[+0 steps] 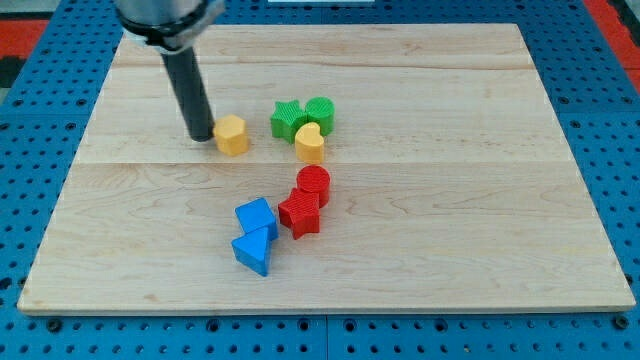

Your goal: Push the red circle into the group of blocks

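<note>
The red circle (314, 183) stands near the board's middle, touching a red star-like block (299, 213) just below and to its left. My tip (200, 136) is at the upper left, right beside the left side of a yellow hexagon block (232, 134), far from the red circle. Above the red circle lie a yellow heart-like block (310, 143), a green star (288, 120) and a green round block (320, 112), close together. Two blue blocks, a cube (256, 218) and a triangle (252, 251), sit touching at the lower left of the red pair.
The blocks rest on a pale wooden board (480, 200), which lies on a blue perforated table (600, 60). The dark rod and arm come down from the view's top left.
</note>
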You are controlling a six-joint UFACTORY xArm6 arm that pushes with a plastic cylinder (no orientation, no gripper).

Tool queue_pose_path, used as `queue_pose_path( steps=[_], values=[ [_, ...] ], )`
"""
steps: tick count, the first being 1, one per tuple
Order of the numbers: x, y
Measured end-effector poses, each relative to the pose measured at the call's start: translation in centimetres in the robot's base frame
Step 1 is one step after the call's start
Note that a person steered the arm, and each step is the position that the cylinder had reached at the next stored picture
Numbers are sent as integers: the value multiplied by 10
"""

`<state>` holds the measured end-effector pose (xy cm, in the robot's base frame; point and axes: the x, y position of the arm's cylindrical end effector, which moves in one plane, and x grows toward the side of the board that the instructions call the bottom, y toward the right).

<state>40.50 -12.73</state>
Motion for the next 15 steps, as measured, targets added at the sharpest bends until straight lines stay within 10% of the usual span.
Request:
queue_pose_path(
  steps=[9, 15],
  values=[
    [106, 142],
    [105, 246]
  ],
)
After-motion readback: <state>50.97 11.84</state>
